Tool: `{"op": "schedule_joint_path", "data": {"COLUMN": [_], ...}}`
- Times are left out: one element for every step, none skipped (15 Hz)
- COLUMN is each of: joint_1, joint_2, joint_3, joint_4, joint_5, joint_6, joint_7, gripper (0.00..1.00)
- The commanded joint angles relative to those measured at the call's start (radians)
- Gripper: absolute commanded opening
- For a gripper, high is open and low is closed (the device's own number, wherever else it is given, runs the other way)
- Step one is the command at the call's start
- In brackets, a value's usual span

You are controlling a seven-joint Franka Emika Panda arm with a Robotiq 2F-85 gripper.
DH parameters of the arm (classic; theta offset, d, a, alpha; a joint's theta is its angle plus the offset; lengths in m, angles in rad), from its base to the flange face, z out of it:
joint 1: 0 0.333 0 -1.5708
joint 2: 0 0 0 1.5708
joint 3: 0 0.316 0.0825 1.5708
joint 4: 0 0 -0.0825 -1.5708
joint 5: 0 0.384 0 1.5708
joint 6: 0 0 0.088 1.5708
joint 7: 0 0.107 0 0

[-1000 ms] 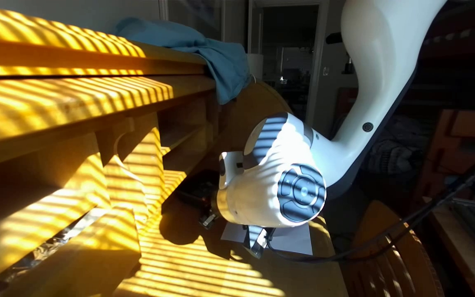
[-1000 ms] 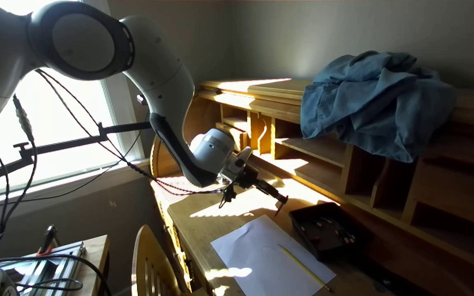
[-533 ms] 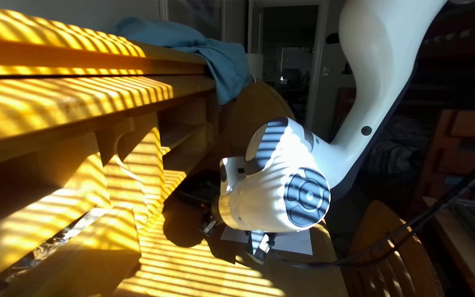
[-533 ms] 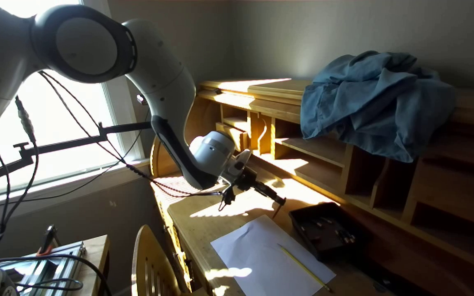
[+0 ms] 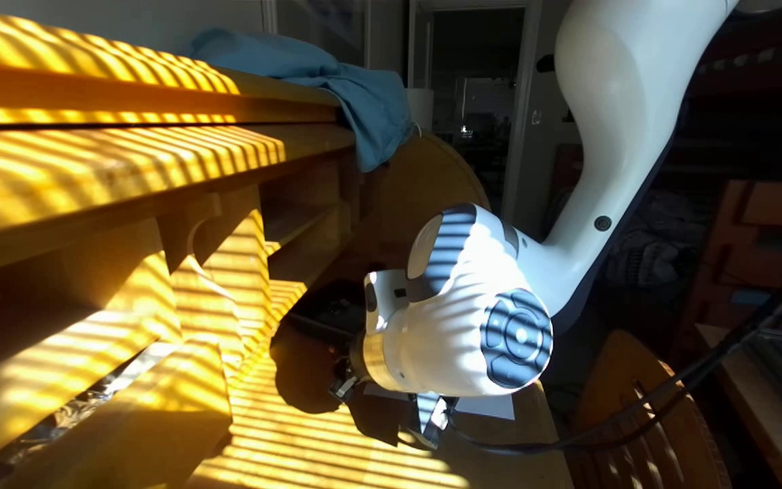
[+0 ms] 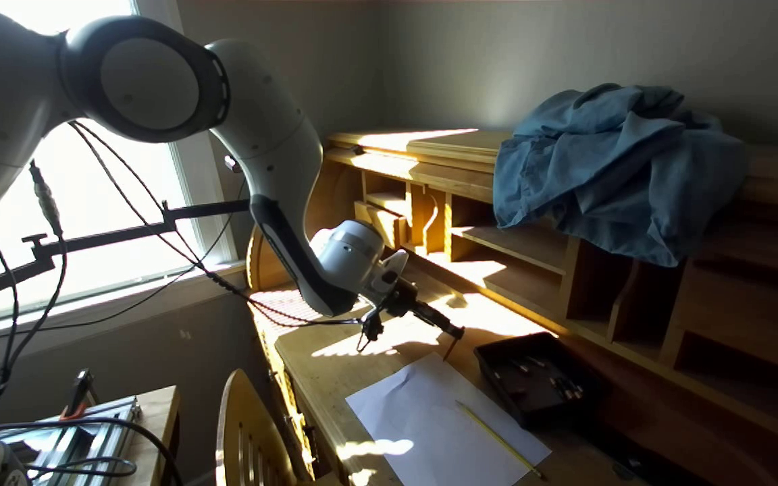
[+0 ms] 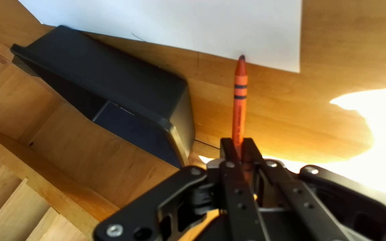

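A reddish-orange crayon [image 7: 240,110] is pinched between the fingers of the tool [image 7: 239,147], by which its rear part is largely covered. The barrel is ringed by two black bands near the cone, small dark lettering is printed lengthwise along it, and the tip is darkened. In the wrist view the tip is seen against the edge of a white sheet of paper [image 7: 179,23]; whether the paper is touched cannot be told.

The bands and lettering are given by the wrist view alone. In an exterior view the crayon [image 6: 451,349] is reduced to a thin line, slanted downward from the tool near a corner of the sheet. Where the tool is mostly covered by the arm [image 5: 452,333] in an exterior view, the crayon cannot be made out.

Near the crayon, a black tray [image 7: 112,73] is set on the table [image 7: 313,127]. Several short sticks [image 6: 570,390] inside it are revealed in an exterior view, as is a yellow pencil [image 6: 500,439] laid across the sheet, one end carried past the edge. In both exterior views a blue cloth [image 6: 618,162] is shown draped over the wooden shelving [image 6: 524,243]. A bright window [image 6: 85,196] and a dark doorway [image 5: 476,75] are each seen in an exterior view.
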Motion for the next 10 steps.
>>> {"op": "schedule_joint_path", "data": {"joint_1": [-0.022,-0.021,-0.021,-0.021,-0.021,-0.020,-0.020,-0.020,-0.020,-0.021], "joint_2": [0.004,0.004,0.005,0.005,0.006,0.006,0.007,0.006,0.006,0.004], "joint_3": [0.024,0.026,0.028,0.030,0.031,0.032,0.032,0.032,0.031,0.031], "joint_4": [-0.006,-0.006,-0.006,-0.006,-0.005,-0.005,-0.006,-0.008,-0.010,-0.015], "joint_5": [-0.033,-0.032,-0.031,-0.031,-0.029,-0.025,-0.019,-0.018,-0.010,-0.007], "joint_6": [0.014,0.014,0.015,0.015,0.015,0.013,0.008,0.006,0.002,-0.002], "joint_7": [0.023,0.021,0.019,0.016,0.013,0.009,0.004,0.006,0.000,0.000], "gripper": [0.02,0.02,0.02,0.02,0.02,0.02,0.02,0.02,0.02,0.02]}}
